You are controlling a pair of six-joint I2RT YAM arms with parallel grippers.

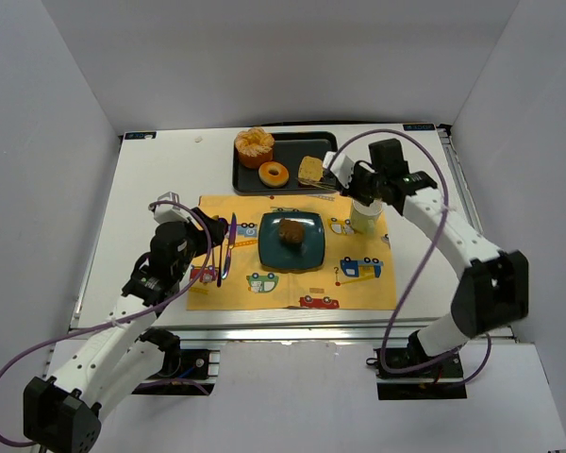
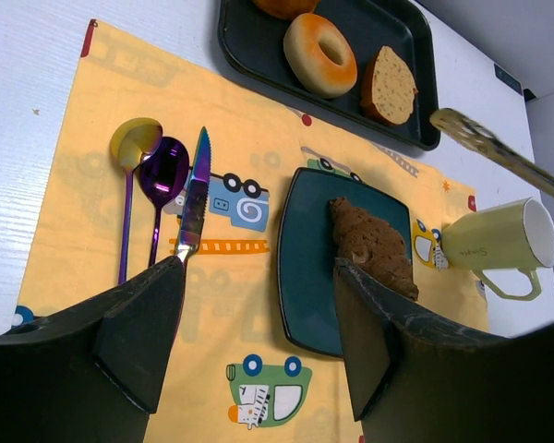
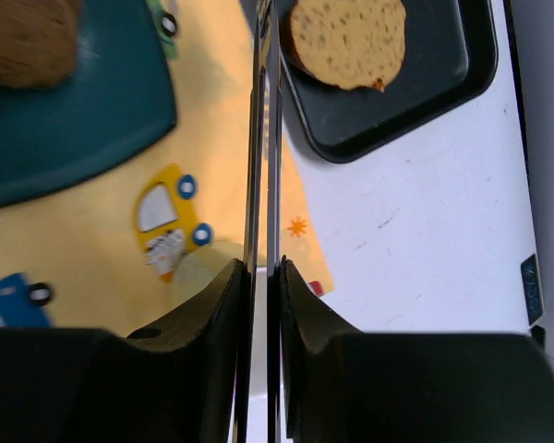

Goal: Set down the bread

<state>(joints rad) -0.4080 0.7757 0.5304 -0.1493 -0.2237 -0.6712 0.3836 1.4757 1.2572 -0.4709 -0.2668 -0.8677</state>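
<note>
The bread [image 3: 348, 41], a tan slice with a brown crust, lies in the black tray [image 3: 443, 83], near its right end [image 1: 309, 170]. My right gripper [image 3: 265, 268] is shut on a pair of thin metal tongs [image 3: 266, 138]. The two blades are pressed almost together. They run just past the slice's left edge, and nothing shows between them. The same tongs [image 2: 499, 152] reach in from the right in the left wrist view, where the bread [image 2: 391, 85] sits beside a ring doughnut [image 2: 320, 54]. My left gripper [image 2: 258, 305] hangs open over the yellow placemat [image 2: 249, 369].
A teal plate [image 1: 269, 247] with a brown pastry [image 1: 291, 231] sits mid-mat. A pale cup [image 1: 363, 219] stands right of it, under the right arm. Two spoons [image 2: 162, 171] and a knife [image 2: 196, 189] lie on the mat's left. A large orange bun [image 1: 254, 146] fills the tray's left end.
</note>
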